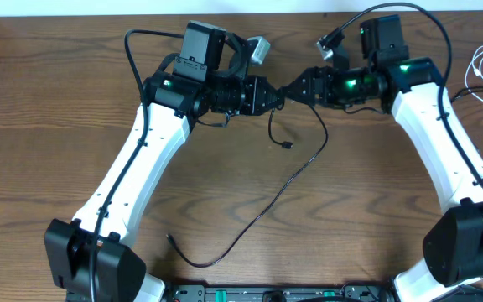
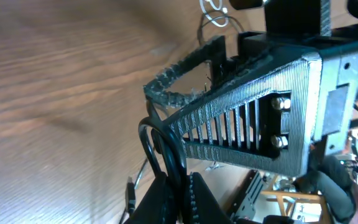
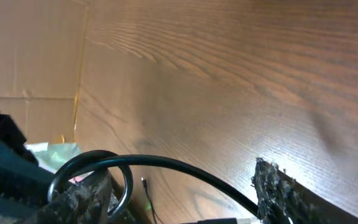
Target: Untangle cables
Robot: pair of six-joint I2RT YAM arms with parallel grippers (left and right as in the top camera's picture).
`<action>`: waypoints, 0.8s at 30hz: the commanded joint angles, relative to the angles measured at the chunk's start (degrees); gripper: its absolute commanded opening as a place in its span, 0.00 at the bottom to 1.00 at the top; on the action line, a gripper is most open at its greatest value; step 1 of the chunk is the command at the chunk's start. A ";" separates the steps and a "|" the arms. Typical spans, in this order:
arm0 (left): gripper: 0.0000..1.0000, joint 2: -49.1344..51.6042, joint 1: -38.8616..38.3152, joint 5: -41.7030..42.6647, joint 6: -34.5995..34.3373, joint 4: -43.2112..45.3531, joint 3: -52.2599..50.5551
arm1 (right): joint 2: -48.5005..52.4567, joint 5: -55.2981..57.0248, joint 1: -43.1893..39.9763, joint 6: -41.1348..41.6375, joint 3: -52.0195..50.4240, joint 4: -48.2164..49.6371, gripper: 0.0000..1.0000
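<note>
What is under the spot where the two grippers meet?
A black cable runs from there and trails across the wooden table. The left gripper is shut on it; the right gripper stands open around it. From overhead, the fingers hide the pinched stretch.

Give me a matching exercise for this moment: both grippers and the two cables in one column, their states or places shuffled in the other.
Things:
1. left gripper
2. right gripper
3. black cable
4. white cable

States or places:
A. looped at the far right of the overhead view
B. jaws apart, with a black cord running between them
C. shut on the black cable
D. trails from where the grippers meet down across the middle of the table

Pairs: 1-C, 2-B, 3-D, 4-A
</note>
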 commanded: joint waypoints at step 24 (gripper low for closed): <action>0.07 -0.39 -0.04 -2.67 -1.49 -2.86 0.46 | -0.31 45.18 3.80 10.25 -0.68 -13.90 0.65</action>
